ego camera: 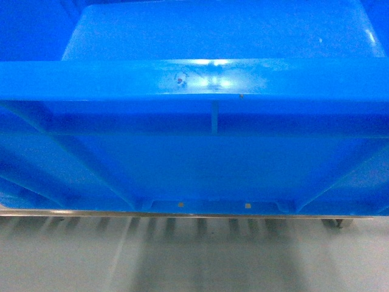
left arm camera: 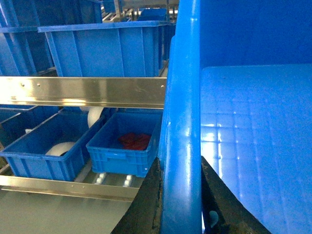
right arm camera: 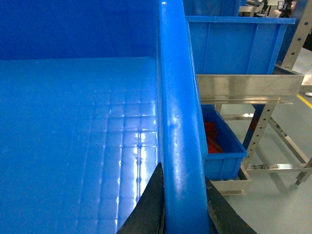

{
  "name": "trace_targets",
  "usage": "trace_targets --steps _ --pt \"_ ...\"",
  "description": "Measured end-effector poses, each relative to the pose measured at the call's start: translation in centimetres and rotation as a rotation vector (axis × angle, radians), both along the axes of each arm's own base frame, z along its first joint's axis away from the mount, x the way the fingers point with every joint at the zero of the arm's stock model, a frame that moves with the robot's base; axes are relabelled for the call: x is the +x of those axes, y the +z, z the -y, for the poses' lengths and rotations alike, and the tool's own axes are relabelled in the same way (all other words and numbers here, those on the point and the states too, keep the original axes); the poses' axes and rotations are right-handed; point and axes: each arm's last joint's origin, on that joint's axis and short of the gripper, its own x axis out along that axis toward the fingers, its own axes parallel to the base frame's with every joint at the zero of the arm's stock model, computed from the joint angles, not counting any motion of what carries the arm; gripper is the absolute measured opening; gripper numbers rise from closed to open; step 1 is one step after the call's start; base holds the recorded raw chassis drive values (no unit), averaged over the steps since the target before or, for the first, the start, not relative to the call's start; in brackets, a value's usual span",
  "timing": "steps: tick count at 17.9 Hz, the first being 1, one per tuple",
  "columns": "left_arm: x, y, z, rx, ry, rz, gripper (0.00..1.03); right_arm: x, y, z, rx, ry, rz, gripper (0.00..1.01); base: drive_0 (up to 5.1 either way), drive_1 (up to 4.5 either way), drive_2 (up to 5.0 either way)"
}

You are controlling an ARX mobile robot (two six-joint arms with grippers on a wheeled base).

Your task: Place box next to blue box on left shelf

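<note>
Astride box (ego camera: 213,79) rim: L gripper (left arm camera: 180,195), R gripper (right arm camera: 183,204)

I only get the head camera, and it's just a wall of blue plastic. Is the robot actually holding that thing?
Observer: Yes. The left gripper has a finger on each side of the box rim.
Operator: And the other arm?
Observer: The right gripper straddles the opposite rim the same way.
Operator: Anything inside the box?
Observer: Its floor looks bare in both wrist views.
Operator: What's beyond it?
Observer: Smaller blue bins on a lower shelf level, one holding something red.
</note>
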Motion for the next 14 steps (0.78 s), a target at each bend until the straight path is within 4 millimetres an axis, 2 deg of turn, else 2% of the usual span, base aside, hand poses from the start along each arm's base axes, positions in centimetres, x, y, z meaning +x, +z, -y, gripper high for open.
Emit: trace_targets --steps 14 --pt "0.0 0.02 0.01 -0.001 -0.001 0.002 0.13 -0.02 0.02 0.01 0.0 -0.002 0.002 0.08 0.0 0.0 0.0"
